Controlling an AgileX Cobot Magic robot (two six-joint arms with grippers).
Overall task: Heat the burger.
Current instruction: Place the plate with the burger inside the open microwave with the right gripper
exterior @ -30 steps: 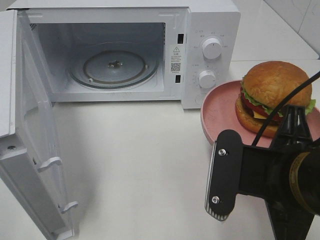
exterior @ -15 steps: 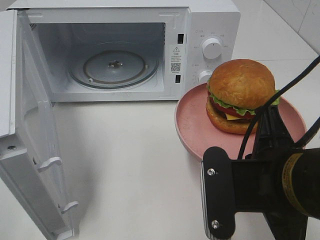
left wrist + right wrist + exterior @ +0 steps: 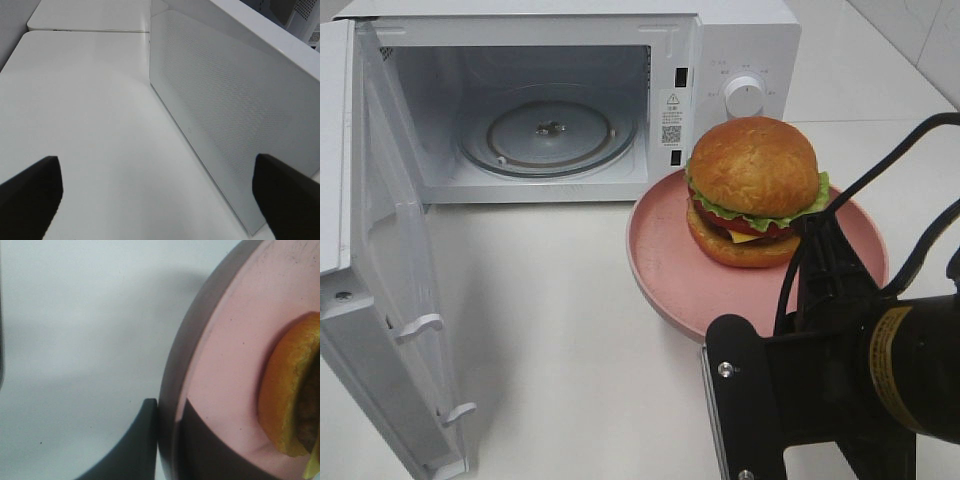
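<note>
Okay, your right gripper [image 3: 169, 415] is clamped on the plate [image 3: 665, 270] rim, so the burger [image 3: 755, 190] sits upright on it, just before the microwave [image 3: 570, 30] dial [image 3: 744, 95]. Left gripper [image 3: 155, 195]: jaws apart, empty, beside the microwave door [image 3: 225, 110].

White table [image 3: 570, 330]: open microwave [image 3: 750, 45] standing at back; pink plate [image 3: 665, 270] beside, contact unclear.

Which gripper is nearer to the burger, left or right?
Right. The right gripper is shut on the rim of the plate carrying the burger; the left gripper is open beside the microwave door.
</note>
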